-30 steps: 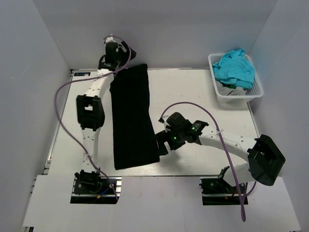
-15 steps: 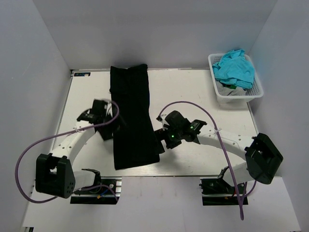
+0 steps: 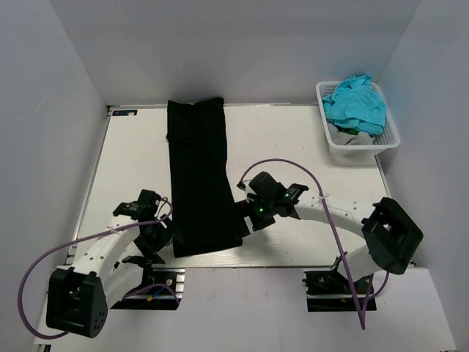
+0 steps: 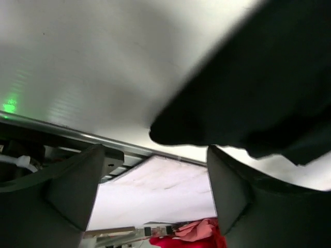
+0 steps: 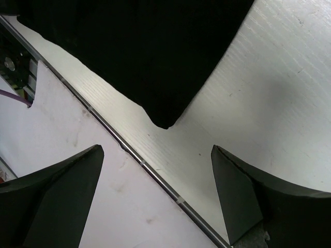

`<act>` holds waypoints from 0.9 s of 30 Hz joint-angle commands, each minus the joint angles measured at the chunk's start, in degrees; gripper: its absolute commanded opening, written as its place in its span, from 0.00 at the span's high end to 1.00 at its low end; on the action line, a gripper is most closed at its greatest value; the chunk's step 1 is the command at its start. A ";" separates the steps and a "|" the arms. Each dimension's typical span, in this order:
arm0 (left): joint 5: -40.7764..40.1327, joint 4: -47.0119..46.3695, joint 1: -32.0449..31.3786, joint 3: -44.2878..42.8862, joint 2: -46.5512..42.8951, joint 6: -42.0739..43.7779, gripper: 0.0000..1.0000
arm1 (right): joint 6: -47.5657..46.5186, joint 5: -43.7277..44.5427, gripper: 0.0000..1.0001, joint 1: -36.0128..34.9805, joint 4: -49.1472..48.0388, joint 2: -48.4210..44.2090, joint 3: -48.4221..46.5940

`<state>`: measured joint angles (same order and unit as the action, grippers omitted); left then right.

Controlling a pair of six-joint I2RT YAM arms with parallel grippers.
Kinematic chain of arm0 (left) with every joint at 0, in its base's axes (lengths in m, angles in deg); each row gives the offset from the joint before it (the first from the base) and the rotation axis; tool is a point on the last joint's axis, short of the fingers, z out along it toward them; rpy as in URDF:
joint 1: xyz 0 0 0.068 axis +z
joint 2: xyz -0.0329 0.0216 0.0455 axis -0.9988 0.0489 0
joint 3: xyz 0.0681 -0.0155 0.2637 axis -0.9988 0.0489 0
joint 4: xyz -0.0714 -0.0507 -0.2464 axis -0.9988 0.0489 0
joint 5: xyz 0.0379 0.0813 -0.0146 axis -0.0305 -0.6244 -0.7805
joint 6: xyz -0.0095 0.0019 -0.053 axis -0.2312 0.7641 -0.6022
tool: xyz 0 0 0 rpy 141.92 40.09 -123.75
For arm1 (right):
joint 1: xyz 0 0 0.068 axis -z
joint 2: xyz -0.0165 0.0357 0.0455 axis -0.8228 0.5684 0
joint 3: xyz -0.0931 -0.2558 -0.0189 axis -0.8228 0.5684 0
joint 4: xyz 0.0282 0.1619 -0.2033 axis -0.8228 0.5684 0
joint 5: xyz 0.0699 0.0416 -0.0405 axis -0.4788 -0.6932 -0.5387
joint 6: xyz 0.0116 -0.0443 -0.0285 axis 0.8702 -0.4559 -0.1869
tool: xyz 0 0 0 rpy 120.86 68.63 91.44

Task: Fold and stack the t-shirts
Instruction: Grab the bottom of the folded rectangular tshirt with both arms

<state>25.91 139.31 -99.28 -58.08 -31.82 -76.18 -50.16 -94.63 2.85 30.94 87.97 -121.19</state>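
My left fingers stand wide apart with nothing between them, so the left gripper is spread and holding nothing. It sits low at about 7 o'clock on the table, right beside the near left corner of the black t-shirt. From the left wrist camera I see that rounded corner of cloth just ahead of the gap between the fingers, near the metal rail along the table's near edge. I cannot tell whether a fingertip touches the cloth. My right fingers are spread just as wide and also grip nothing. The right gripper hovers at about 6 o'clock, just beside the shirt's near right corner. Through the right wrist camera that corner shows as a dark point lying flat on the white surface, ahead of the open gap and apart from both fingers. The shirt itself is folded into one long, narrow strip. It runs from the near edge at 7 o'clock up to the far edge at 11 o'clock, left of centre. Far off at 2 o'clock a white lattice basket stands in the corner with a teal cloth heaped in it.
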 commanded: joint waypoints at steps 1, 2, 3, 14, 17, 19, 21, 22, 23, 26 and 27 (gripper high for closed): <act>0.55 -5.32 0.03 1.70 1.57 -2.68 0.13 | 0.17 0.57 0.10 -0.14 0.14 1.11 -0.85; 0.55 -6.29 0.03 2.31 1.58 -3.20 0.19 | 0.08 0.75 0.10 -0.14 0.23 1.46 -1.11; 0.55 -8.12 0.03 2.32 2.54 -3.21 0.25 | 0.17 0.75 0.10 -0.14 0.14 1.73 -1.28; 0.02 -14.91 -0.49 5.83 7.20 -4.35 0.60 | -2.64 -3.90 0.12 -0.49 0.23 8.22 -3.48; 1.42 -16.14 -0.49 7.33 6.51 -4.97 0.75 | -2.21 -4.17 0.15 -0.49 1.37 11.12 -4.53; 1.43 -16.14 -0.49 7.85 5.71 -5.49 0.87 | -2.21 -4.26 0.18 -0.75 1.90 12.01 -5.32; 1.43 -16.14 -1.02 8.38 4.92 -5.49 1.00 | -2.03 -4.52 0.23 -0.84 1.90 12.89 -5.68; 1.43 -16.14 -1.02 8.38 4.92 -5.49 1.00 | -2.03 -4.52 0.25 -0.93 1.90 13.41 -5.94; 1.43 -16.14 -1.02 7.77 4.92 -5.49 1.00 | -1.94 -5.13 0.28 -0.84 1.81 14.11 -5.94; 0.91 -15.62 -1.02 7.24 4.92 -5.49 1.00 | -2.12 -6.19 0.42 -0.92 1.99 15.96 -6.55; 0.90 -15.61 -1.02 7.24 4.92 -5.49 1.00 | -2.29 -6.36 0.51 -0.84 2.42 16.14 -6.73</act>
<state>30.96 124.97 -99.93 -51.96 -27.16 -81.63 -51.98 -99.88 2.41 31.40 102.49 -126.41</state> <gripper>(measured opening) 0.022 0.533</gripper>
